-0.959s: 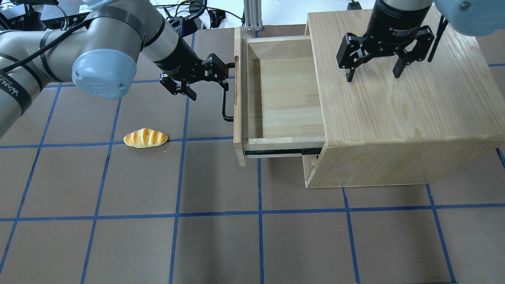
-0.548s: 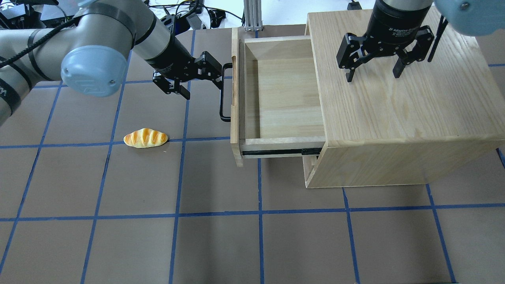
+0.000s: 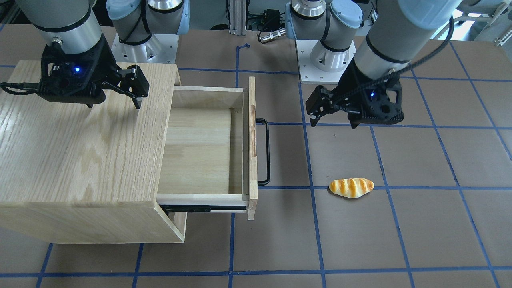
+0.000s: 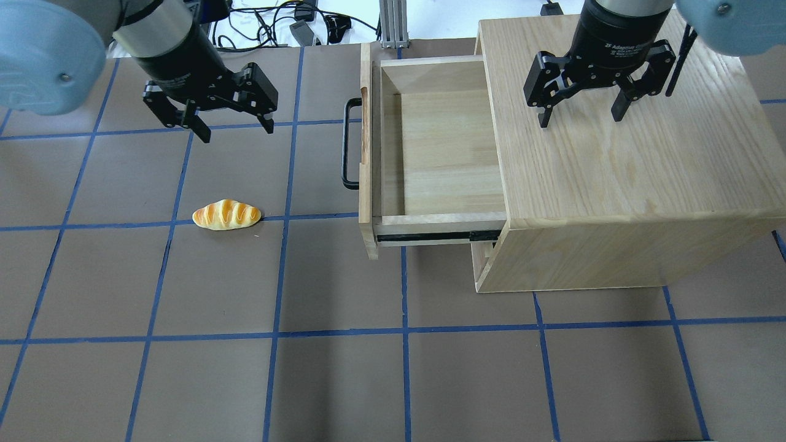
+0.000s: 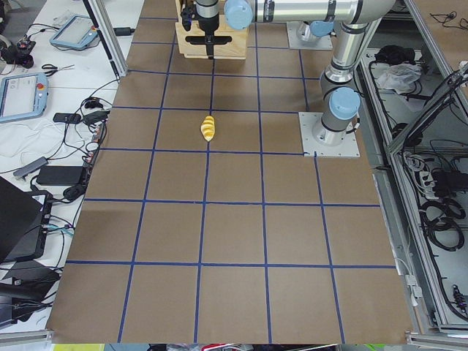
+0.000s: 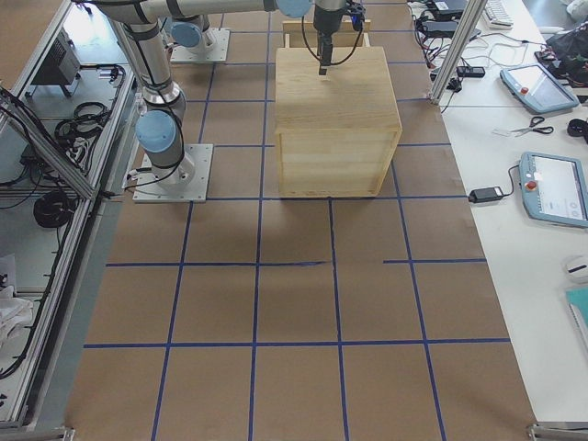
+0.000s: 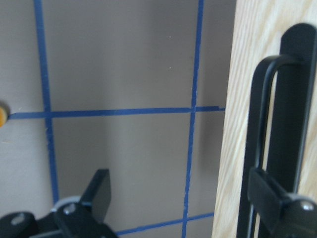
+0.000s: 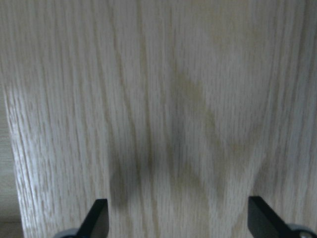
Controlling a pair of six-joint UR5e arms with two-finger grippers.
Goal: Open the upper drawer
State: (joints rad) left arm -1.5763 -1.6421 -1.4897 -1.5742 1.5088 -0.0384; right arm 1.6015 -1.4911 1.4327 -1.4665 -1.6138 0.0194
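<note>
The upper drawer (image 4: 442,147) is pulled far out of the oak cabinet (image 4: 614,178) and is empty inside. Its black bar handle (image 4: 348,144) faces left. My left gripper (image 4: 236,132) is open and empty, above the table well to the left of the handle and apart from it. In the front-facing view it (image 3: 333,124) is right of the handle (image 3: 267,152). The left wrist view shows the handle (image 7: 262,129) on the drawer front (image 7: 237,74). My right gripper (image 4: 580,120) is open and empty, just above the cabinet top.
A toy bread roll (image 4: 226,215) lies on the brown table left of the drawer; it also shows in the front-facing view (image 3: 351,187). A black side rail (image 4: 430,236) shows under the drawer's near side. Cables and gear lie beyond the table's far edge.
My left gripper has come off the handle and moved left, away from the drawer. The drawer slid slightly further out, then stayed. The right arm has not moved.
</note>
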